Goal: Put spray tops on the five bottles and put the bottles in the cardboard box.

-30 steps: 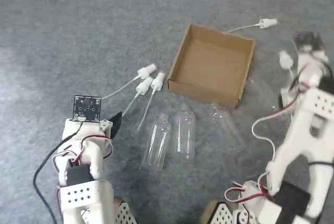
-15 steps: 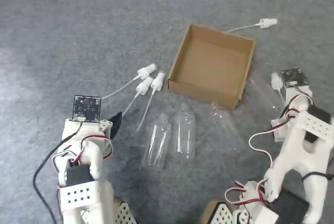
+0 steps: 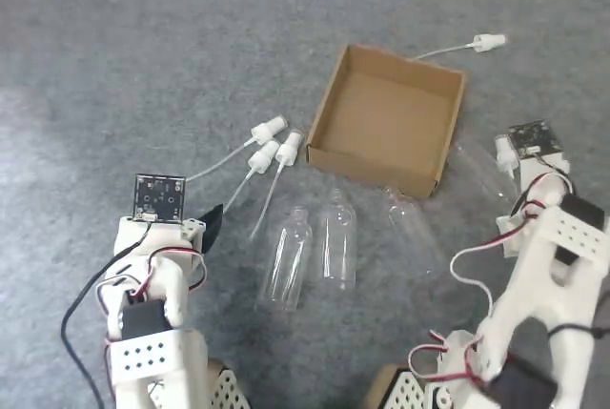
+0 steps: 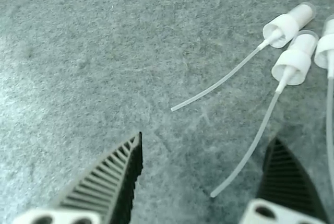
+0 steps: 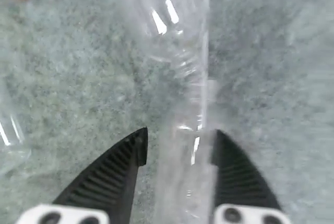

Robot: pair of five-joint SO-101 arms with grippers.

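The grey carpeted table point(image 3: 114, 66) is being shared by both arms, and the cardboard box point(image 3: 367, 169) is lying empty toward its far side. The capping step is therefore judged to be in hand, with nothing boxed yet. A clear bottle point(image 5: 180, 88) is being closed on by the right gripper point(image 5: 180, 135) just to the right of the box, with the fingers still part-open around it. A white spray head point(image 3: 505, 150) is lying well away from its mouth, with only the tube reaching to the bottle. The left gripper point(image 4: 206, 140) is being held wide open over the carpet with nothing in it, near the tubes of three loose spray tops point(image 3: 268, 129). Three bare bottles point(image 3: 336, 239) are lying in front of the box, and a fourth spray top point(image 3: 489, 42) is lying behind it. What is being called for next is probably a closing of the right gripper and a push of the spray top down into the bottle, and a closing of the left claw on a spray head rather than its thin tube
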